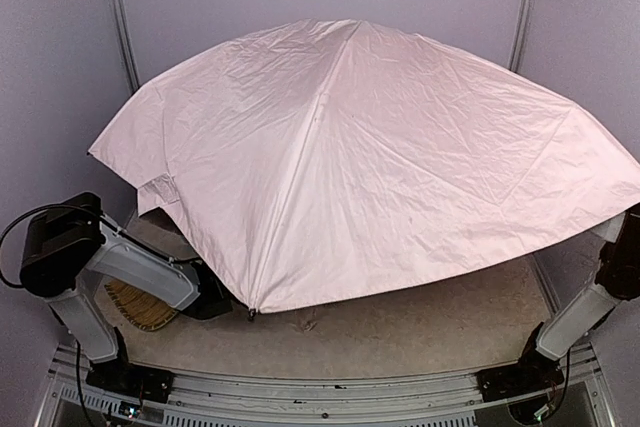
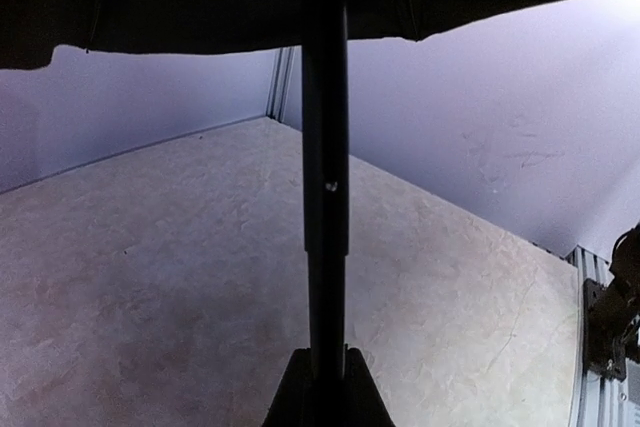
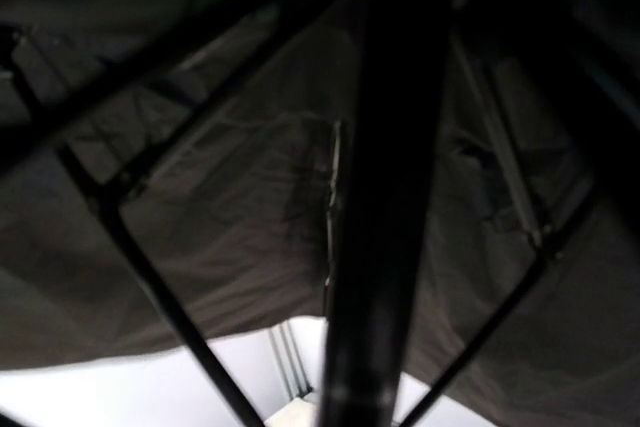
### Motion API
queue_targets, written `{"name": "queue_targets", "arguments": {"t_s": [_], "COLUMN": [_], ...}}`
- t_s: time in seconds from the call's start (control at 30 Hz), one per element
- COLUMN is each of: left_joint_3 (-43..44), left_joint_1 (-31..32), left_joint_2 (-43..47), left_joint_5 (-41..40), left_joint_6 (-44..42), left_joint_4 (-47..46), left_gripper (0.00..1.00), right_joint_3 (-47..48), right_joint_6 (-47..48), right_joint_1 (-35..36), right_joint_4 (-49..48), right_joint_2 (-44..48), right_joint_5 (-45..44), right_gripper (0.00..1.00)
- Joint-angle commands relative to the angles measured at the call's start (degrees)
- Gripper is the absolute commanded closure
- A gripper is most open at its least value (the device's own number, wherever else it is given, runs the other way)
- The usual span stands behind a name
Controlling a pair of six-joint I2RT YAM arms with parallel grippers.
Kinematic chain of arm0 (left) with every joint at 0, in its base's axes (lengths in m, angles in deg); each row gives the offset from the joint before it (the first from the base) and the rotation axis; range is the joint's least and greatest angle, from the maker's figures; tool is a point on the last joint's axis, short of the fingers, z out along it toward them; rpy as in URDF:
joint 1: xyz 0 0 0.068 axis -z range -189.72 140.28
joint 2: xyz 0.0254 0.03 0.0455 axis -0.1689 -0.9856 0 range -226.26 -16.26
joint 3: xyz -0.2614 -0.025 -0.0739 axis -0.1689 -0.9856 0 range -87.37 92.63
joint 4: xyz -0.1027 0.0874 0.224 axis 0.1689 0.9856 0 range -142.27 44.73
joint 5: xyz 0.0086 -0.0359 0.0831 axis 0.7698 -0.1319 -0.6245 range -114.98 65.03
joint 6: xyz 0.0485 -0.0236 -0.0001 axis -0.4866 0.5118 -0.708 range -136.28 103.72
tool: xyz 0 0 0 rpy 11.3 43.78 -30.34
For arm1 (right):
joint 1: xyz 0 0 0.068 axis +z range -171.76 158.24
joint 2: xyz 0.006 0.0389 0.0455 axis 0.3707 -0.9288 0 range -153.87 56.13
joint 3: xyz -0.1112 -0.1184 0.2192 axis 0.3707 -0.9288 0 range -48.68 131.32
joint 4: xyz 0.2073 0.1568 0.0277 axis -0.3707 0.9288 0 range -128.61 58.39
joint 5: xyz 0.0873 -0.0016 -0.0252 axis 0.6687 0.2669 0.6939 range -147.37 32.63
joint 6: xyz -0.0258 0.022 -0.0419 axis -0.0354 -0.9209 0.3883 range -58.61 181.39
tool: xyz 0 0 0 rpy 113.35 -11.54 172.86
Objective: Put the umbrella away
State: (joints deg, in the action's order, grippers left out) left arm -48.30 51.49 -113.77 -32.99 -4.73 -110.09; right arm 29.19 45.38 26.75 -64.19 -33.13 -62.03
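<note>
Nearest me, left gripper [image 2: 322, 372] is clamped low on the umbrella's [image 1: 370, 167] thin black shaft [image 2: 325, 197], which runs up betw. the fingers. Task's barely begun imo: canopy is fully spread, nothing folded or stowed, so collapsing it and putting it away are both left to do. Left arm [image 1: 140, 269] reaches in low under the canopy's near-left edge, elbow bent, beside a woven thing [image 1: 135, 309]. Right arm [image 1: 585, 312] goes in under the canopy's right edge. The right gripper itself doesn't show. Its wrist cam gives only blurred shaft and ribs [image 3: 150, 282] vs. the black underside, so can't tell if it's closed. The canopy hides most of the table [image 1: 430, 327].
</note>
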Motion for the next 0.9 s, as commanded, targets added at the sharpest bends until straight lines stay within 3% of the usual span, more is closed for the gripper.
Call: {"name": "queue_targets", "arguments": {"t_s": [0.0, 0.37, 0.6, 0.8, 0.87], "left_joint_3": [2.7, 4.7, 0.7, -3.3, -5.8], "left_joint_1": [-3.8, -4.7, -4.8, -4.1, -3.9], "left_joint_2": [5.5, 2.4, -0.7, -0.3, 1.7], "left_joint_5": [3.3, 7.6, 8.7, 10.3, 10.3], "left_joint_6": [-1.3, -1.6, -1.7, -4.0, -5.6], "left_joint_4": [-15.3, -18.5, -16.2, -11.8, -10.9], "left_gripper": [1.00, 1.00, 1.00, 0.75, 0.71], "right_joint_3": [-10.2, -19.0, -18.4, -20.7, -21.4], "right_joint_6": [10.8, 10.1, 9.4, 8.3, 9.8], "right_joint_1": [3.6, 4.7, 1.7, -3.4, -4.7], "right_joint_4": [10.5, 5.7, -1.9, -20.7, -25.3], "right_joint_2": [-1.3, -4.7, 2.3, 9.3, 11.1], "right_joint_5": [9.7, 5.6, -1.6, -7.5, -9.2], "right_gripper": [0.93, 0.89, 0.99, 1.00, 1.00]}}
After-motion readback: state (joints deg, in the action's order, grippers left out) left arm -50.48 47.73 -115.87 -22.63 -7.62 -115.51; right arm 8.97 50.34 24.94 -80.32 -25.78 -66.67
